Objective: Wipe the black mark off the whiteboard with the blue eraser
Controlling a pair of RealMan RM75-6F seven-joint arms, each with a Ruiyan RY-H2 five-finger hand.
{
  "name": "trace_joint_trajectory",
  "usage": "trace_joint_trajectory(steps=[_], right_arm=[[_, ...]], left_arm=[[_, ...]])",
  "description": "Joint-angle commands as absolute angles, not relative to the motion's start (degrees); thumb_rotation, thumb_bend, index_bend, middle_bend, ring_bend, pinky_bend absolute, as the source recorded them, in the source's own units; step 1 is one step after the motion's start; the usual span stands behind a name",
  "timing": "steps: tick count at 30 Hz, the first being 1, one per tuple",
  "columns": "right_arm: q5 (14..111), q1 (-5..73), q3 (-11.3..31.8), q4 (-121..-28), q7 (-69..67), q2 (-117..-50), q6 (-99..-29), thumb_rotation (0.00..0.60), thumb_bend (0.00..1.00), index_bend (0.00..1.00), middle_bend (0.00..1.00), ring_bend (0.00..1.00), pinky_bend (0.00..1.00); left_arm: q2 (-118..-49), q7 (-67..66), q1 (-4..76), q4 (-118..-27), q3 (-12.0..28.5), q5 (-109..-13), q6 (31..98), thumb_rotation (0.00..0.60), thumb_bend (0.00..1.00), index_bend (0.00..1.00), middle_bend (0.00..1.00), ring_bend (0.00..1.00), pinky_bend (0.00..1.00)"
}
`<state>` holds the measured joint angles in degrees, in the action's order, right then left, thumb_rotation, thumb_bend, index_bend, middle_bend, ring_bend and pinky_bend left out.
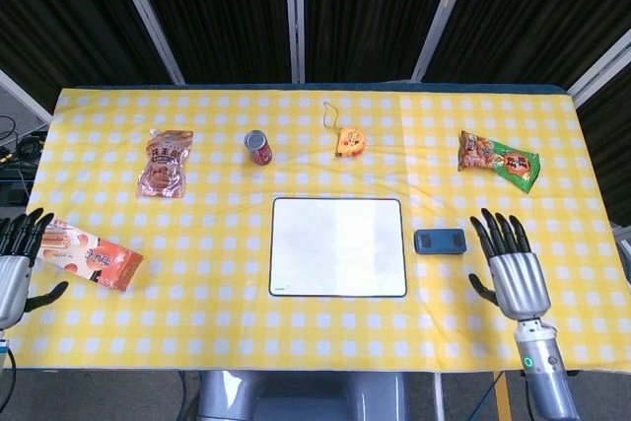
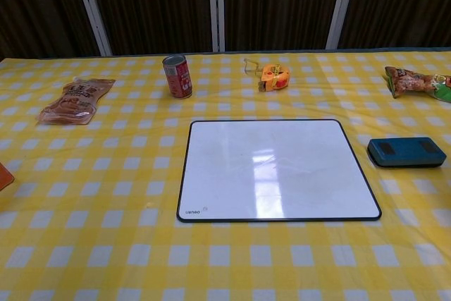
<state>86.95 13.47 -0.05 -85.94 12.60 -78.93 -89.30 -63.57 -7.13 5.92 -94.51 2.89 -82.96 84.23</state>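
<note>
The whiteboard (image 1: 338, 245) (image 2: 277, 168) lies flat in the middle of the table, its surface plain white with no mark that I can see. The blue eraser (image 1: 440, 242) (image 2: 406, 152) lies on the cloth just right of the board, free of any hand. My right hand (image 1: 512, 268) hovers open near the table's front right, fingers spread, a short way right of the eraser. At the front left edge my left hand (image 1: 14, 265) is open beside a snack pack. The chest view shows neither hand.
A red can (image 1: 258, 147), an orange tape measure (image 1: 346, 141) and a brown snack bag (image 1: 165, 163) sit behind the board. A green-orange snack bag (image 1: 499, 160) lies at the back right. An orange pack (image 1: 91, 254) lies by my left hand.
</note>
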Motion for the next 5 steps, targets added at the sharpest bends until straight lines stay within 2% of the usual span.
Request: trace_joint_trajectory(steps=[1,5], right_arm=[[91.6,10.1,-2.6,-85.1,8.9,-77.6,-93.7,0.6,0.14,0.0,0.0,0.0,0.0],[92.5,9.6,-2.5,-83.7,8.1,-77.8,-93.7,0.6,0.14,0.0,0.0,0.0,0.0]], left_arm=[[-63.8,-7.4,5.7,-94.4,2.7,-83.4,84.6,0.6,0.18,0.0,0.0,0.0,0.0],[-64.0,-7.7,5.7,-94.3,2.2,-84.1,84.6,0.6,0.18,0.0,0.0,0.0,0.0]])
